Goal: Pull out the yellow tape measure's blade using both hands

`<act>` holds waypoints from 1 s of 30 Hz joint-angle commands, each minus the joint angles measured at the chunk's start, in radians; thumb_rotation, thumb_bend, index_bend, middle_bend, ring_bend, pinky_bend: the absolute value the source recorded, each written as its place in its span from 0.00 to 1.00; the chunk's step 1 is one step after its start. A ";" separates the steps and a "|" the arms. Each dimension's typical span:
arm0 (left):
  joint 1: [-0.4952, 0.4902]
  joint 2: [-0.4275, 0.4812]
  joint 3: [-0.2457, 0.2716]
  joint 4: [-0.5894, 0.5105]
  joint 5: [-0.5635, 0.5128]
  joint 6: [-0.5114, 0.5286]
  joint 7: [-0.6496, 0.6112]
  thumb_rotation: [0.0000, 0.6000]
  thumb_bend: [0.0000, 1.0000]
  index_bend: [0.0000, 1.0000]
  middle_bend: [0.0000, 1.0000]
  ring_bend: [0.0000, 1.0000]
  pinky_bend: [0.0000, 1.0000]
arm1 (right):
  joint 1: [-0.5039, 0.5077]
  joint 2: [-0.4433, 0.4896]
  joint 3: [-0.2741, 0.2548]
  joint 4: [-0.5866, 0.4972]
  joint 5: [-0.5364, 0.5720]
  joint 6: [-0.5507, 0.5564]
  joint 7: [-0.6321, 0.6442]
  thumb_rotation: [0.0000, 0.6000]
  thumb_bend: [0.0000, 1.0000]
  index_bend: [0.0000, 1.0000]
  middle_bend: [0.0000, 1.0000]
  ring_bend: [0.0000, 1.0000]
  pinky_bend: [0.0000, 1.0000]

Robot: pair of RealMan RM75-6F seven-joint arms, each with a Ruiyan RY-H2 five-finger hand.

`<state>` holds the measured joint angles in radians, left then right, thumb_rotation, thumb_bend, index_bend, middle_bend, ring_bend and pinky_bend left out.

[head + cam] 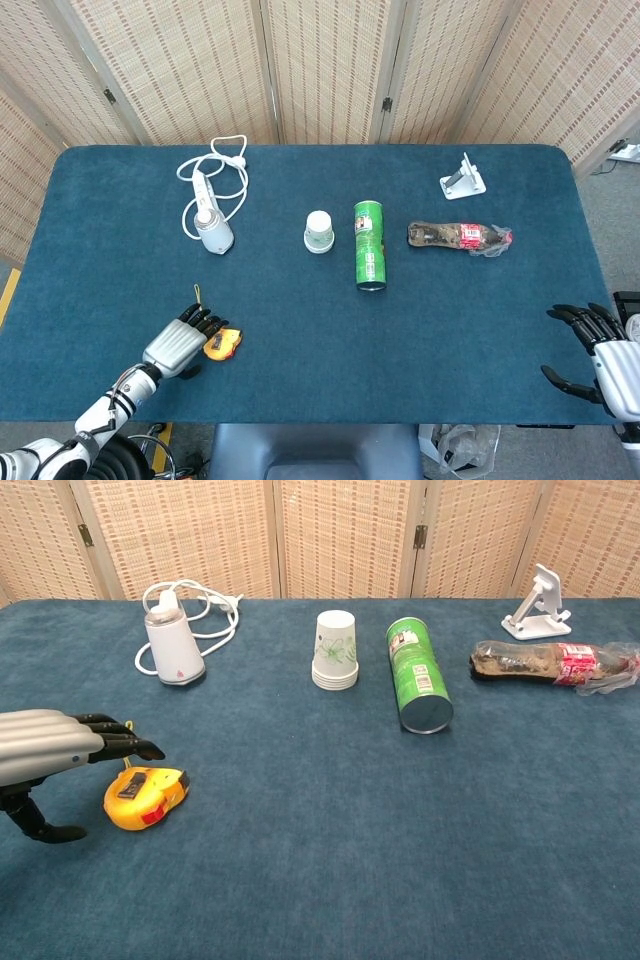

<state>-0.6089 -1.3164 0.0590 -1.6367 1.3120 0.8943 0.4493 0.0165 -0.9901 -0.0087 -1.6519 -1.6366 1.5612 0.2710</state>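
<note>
The yellow tape measure [222,344] [145,797] lies on the blue table near its front left edge, with a short yellow strap behind it. My left hand [181,344] [55,754] hovers just left of it, fingers stretched out and apart, thumb hanging below, holding nothing. The fingertips reach over the tape measure's left end without gripping it. My right hand [596,352] is off the table's front right corner, fingers spread and empty; the chest view does not show it.
At the back left stands a white handheld device [212,232] [172,645] with a coiled cord. Mid-table are stacked paper cups [336,650], a lying green can [419,675], a wrapped brown bottle [550,663] and a white phone stand [539,603].
</note>
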 commanded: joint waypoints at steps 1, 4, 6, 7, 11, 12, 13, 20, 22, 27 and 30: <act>0.012 -0.023 -0.004 0.008 -0.019 0.019 0.019 1.00 0.32 0.13 0.15 0.12 0.01 | -0.001 -0.001 0.000 0.000 0.000 0.001 0.002 1.00 0.23 0.21 0.23 0.18 0.11; 0.017 -0.043 -0.009 0.020 -0.034 0.029 0.032 1.00 0.32 0.14 0.15 0.12 0.01 | 0.000 0.000 -0.001 -0.001 -0.003 0.001 0.001 1.00 0.23 0.21 0.23 0.18 0.11; 0.021 -0.052 -0.012 0.025 -0.044 0.036 0.037 1.00 0.32 0.14 0.15 0.13 0.01 | -0.001 0.001 0.000 -0.002 -0.001 0.001 -0.001 1.00 0.23 0.21 0.23 0.18 0.11; 0.022 -0.055 -0.013 0.026 -0.047 0.039 0.038 1.00 0.32 0.14 0.15 0.13 0.01 | -0.001 0.002 0.000 -0.003 0.000 0.001 -0.001 1.00 0.23 0.21 0.23 0.18 0.11; 0.028 -0.066 -0.017 0.033 -0.053 0.052 0.038 1.00 0.32 0.17 0.18 0.16 0.01 | -0.002 0.002 0.001 -0.003 0.003 0.002 -0.002 1.00 0.23 0.21 0.23 0.18 0.11; 0.029 -0.069 -0.018 0.035 -0.053 0.053 0.035 1.00 0.32 0.18 0.19 0.17 0.01 | -0.002 0.002 0.001 -0.003 0.003 0.001 -0.002 1.00 0.23 0.21 0.23 0.18 0.11; 0.029 -0.073 -0.019 0.039 -0.053 0.054 0.031 1.00 0.32 0.19 0.20 0.17 0.01 | -0.002 0.001 0.001 -0.003 0.003 0.000 -0.002 1.00 0.23 0.21 0.23 0.18 0.11; 0.029 -0.084 -0.024 0.045 -0.054 0.052 0.018 1.00 0.32 0.20 0.22 0.19 0.01 | -0.002 0.003 0.001 -0.007 0.003 0.001 -0.007 1.00 0.23 0.21 0.23 0.18 0.11; 0.029 -0.086 -0.026 0.046 -0.054 0.053 0.011 1.00 0.32 0.20 0.22 0.19 0.01 | -0.003 0.003 0.000 -0.007 0.004 0.001 -0.008 1.00 0.23 0.21 0.23 0.18 0.11; 0.027 -0.095 -0.031 0.050 -0.054 0.054 0.006 1.00 0.32 0.21 0.23 0.20 0.01 | -0.005 0.003 0.000 -0.008 0.005 0.002 -0.009 1.00 0.23 0.21 0.23 0.18 0.11; 0.025 -0.100 -0.034 0.050 -0.062 0.050 0.009 1.00 0.33 0.21 0.24 0.20 0.01 | -0.005 0.004 0.000 -0.008 0.005 0.001 -0.010 1.00 0.23 0.21 0.23 0.18 0.11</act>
<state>-0.5838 -1.4161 0.0257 -1.5868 1.2502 0.9452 0.4574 0.0114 -0.9866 -0.0091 -1.6603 -1.6316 1.5624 0.2613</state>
